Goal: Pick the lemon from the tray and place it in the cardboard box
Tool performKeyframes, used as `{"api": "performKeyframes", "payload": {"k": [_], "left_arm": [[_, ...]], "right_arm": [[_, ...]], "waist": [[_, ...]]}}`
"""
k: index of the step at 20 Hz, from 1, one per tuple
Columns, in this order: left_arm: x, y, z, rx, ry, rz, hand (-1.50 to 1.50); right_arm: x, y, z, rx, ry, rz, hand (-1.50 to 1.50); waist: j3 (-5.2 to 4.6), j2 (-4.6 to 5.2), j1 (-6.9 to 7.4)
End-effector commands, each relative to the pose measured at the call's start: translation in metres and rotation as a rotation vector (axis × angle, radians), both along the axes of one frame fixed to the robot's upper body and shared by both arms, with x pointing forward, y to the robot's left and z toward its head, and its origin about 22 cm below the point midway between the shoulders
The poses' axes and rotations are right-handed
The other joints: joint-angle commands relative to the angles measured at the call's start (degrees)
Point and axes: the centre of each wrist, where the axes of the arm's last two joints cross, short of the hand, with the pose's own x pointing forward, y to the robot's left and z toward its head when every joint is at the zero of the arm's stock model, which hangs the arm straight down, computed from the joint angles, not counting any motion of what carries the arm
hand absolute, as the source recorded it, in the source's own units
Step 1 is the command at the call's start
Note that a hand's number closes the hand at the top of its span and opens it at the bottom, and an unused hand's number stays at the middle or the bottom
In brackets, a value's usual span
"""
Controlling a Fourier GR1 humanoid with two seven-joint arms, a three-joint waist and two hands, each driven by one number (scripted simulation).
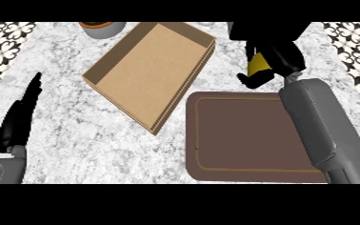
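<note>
Head view: lemon (260, 65) is held in curled right hand (271, 52) fingers, lifted clear for cardboard box (151, 69); left hand (21, 114) rests with straight fingers.

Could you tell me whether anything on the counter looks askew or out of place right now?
The shallow cardboard box lies turned at an angle, not squared with the brown rectangular tray, one corner close to the tray's edge. The yellow lemon is off the tray, curled inside the black right hand. The left hand rests open at the left edge.
</note>
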Motion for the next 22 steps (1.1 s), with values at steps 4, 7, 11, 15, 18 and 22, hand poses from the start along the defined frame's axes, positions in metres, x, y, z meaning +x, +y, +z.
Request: {"api": "performKeyframes", "payload": {"k": [4, 7, 11, 15, 18, 22], "left_arm": [[-0.011, 0.02, 0.005, -0.003, 0.0, 0.019, 0.0], [-0.006, 0.005, 0.007, 0.009, -0.001, 0.002, 0.0], [-0.018, 0.0, 0.001, -0.002, -0.01, 0.001, 0.0], [-0.001, 0.012, 0.004, 0.013, -0.01, -0.001, 0.0], [0.003, -0.008, 0.0, 0.006, -0.01, -0.027, 0.0], [0.02, -0.016, 0.013, 0.021, -0.022, -0.015, 0.0]], "right_arm": [[0.007, 0.033, 0.036, 0.092, -0.16, 0.132, 1.5], [0.02, 0.061, 0.057, 0.141, -0.129, 0.196, 1.5], [0.019, 0.098, 0.083, 0.237, -0.06, 0.228, 1.5], [0.024, 0.147, 0.095, 0.316, -0.022, 0.239, 1.5], [0.034, 0.162, 0.093, 0.37, -0.014, 0.191, 1.5], [0.04, 0.18, 0.101, 0.414, 0.075, 0.163, 1.5]], "waist": [[-0.02, -0.2, -0.44], [-0.01, -0.08, -0.03], [-0.01, -0.22, 0.1], [-0.05, 0.07, 0.13], [-0.05, 0.29, 1.06], [-0.07, 0.49, 1.64]]}}
